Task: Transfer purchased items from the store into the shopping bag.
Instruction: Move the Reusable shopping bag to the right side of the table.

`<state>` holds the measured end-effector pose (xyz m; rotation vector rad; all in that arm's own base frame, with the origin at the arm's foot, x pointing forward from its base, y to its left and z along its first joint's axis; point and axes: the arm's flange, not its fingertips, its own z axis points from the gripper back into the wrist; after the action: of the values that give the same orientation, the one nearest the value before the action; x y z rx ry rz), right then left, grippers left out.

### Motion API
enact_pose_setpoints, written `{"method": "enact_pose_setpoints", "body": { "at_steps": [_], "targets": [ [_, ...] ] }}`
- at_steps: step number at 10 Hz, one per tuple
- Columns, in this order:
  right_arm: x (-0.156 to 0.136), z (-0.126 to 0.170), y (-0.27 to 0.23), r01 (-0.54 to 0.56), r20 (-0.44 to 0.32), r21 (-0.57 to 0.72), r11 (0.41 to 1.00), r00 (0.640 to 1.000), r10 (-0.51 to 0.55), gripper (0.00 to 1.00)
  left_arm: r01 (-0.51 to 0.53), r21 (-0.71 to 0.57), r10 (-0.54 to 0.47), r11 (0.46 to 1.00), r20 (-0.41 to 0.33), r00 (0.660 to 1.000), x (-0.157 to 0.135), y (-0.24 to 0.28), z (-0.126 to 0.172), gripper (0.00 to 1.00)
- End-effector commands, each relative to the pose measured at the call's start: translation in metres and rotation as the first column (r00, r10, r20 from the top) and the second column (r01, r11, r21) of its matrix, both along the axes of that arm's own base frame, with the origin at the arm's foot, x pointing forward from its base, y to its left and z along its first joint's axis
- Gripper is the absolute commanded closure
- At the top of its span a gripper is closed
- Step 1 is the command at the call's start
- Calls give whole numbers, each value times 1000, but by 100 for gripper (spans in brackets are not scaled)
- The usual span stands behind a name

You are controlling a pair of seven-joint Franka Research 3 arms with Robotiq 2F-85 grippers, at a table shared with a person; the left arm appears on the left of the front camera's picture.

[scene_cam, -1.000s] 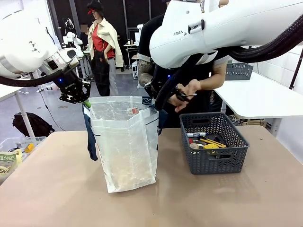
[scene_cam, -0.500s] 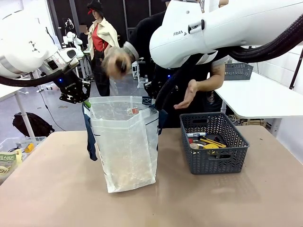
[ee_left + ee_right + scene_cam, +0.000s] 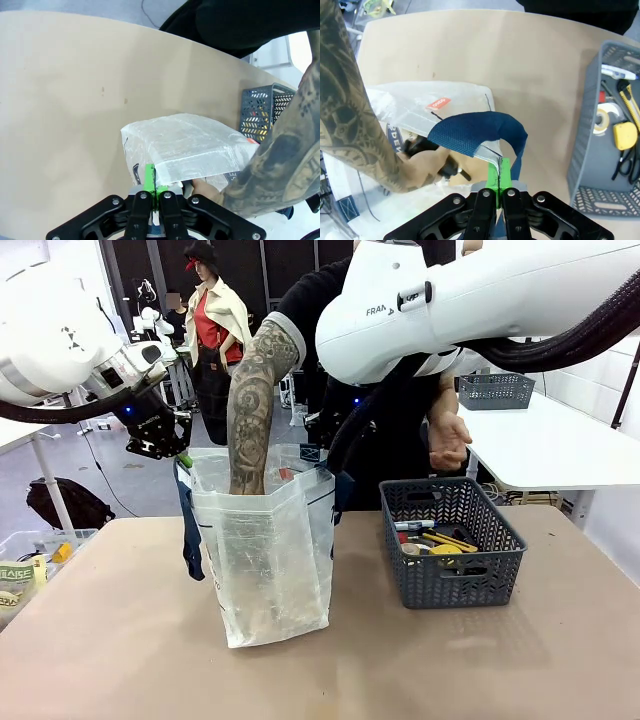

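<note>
The robot's white left arm [image 3: 60, 340] enters from the upper left of the front view and angles down; its left gripper [image 3: 172, 448] has its green pads pressed together on the rim of the shopping bag [image 3: 270, 560]. The white right arm [image 3: 480, 300] fills the upper right, and in its wrist view the right gripper [image 3: 498, 177] is likewise clamped on the bag's edge. A person's tattooed forearm [image 3: 250, 410] reaches straight down at centre, its hand [image 3: 427, 165] inside the bag. The person's other hand [image 3: 447, 445] hangs loosely at centre right.
</note>
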<state>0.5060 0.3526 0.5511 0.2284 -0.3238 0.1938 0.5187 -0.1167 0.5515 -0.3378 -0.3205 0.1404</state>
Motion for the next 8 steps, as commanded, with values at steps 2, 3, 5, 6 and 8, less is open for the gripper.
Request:
{"method": "enact_pose_setpoints", "body": {
  "at_steps": [2,3,5,6,8],
  "targets": [
    [1,1,-4,9,-7,6,1000,1000,-9,100,-19,-5,19,1000,0,1000,-2,4,2,100],
    [1,1,-4,9,-7,6,1000,1000,-9,100,-19,-5,19,1000,0,1000,-2,4,2,100],
    [1,1,-4,9,-7,6,1000,1000,-9,100,-19,-5,19,1000,0,1000,-2,4,2,100],
    [1,1,-4,9,-7,6,1000,1000,-9,100,-19,-5,19,1000,0,1000,-2,4,2,100],
    [1,1,-4,9,-7,6,1000,1000,-9,100,-19,-5,19,1000,0,1000,-2,4,2,100]
  ]
}}
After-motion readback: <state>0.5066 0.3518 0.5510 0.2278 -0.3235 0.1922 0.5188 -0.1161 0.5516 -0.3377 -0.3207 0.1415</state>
